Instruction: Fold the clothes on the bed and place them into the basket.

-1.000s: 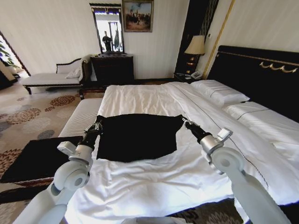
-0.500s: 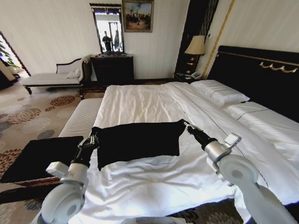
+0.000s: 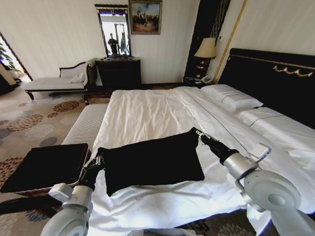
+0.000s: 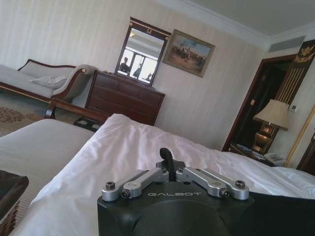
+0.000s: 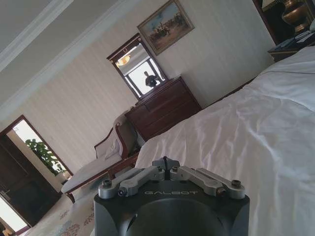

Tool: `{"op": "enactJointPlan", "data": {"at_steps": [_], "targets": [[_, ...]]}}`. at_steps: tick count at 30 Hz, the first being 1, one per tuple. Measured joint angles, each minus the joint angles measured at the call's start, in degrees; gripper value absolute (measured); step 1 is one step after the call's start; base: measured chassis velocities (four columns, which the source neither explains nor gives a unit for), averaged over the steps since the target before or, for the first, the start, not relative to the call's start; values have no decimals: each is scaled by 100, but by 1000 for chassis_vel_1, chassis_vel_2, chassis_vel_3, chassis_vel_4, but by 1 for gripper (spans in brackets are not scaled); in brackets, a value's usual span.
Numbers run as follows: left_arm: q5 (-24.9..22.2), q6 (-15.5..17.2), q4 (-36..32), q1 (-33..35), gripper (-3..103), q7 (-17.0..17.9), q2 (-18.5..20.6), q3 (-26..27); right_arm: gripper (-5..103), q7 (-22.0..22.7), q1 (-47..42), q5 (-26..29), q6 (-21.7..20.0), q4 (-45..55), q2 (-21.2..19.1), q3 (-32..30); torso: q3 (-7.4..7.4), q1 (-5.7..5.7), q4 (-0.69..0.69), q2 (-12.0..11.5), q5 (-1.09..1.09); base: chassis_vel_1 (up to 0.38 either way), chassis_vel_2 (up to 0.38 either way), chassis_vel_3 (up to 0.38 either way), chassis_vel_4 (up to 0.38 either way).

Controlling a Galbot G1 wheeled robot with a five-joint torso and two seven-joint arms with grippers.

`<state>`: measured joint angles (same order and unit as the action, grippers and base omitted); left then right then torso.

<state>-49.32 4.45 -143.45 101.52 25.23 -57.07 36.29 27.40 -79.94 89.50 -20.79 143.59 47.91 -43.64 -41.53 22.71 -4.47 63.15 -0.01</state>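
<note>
Folded black shirt (image 3: 152, 160) held stretched between both claws above the bed (image 3: 147, 110): left claw (image 3: 98, 160) clenched on one corner, right claw (image 3: 198, 133) on the other. Basket (image 3: 44, 167) just beyond left claw.

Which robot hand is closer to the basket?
The left gripper, holding the T-shirt's corner on the basket's side; the right gripper grips the opposite corner.

A dark dresser (image 3: 118, 73) stands beneath a mirror (image 3: 113, 30).

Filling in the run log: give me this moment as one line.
left gripper: shut on T-shirt corner | right gripper: shut on opposite corner | black T-shirt: folded, held over bed | basket: left of bed
</note>
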Motion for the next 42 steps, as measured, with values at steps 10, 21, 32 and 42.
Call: {"op": "enactJointPlan", "data": {"at_steps": [10,21,32,42], "targets": [[209,-32,11,560,1,-14,-90,100,0,31,-308,88,-66,-20,109,-275,0,-1,1,0,1,0,0,0,0],[502,-237,12,1032,1,-120,-143,697,0,31,-846,433,-108,-23,46,-1159,1,-1,0,0,-1,0,0,0,0],[289,58,21,-205,1,-116,428,-84,0,-60,-405,-626,-102,-37,215,91,0,-1,0,-1,0,0,0,0,0],[113,68,1446,-1999,1,-193,608,-1366,0,-487,1069,-1201,-67,-1545,260,1492,-1,0,2,-2,3,0,0,0,0]]}}
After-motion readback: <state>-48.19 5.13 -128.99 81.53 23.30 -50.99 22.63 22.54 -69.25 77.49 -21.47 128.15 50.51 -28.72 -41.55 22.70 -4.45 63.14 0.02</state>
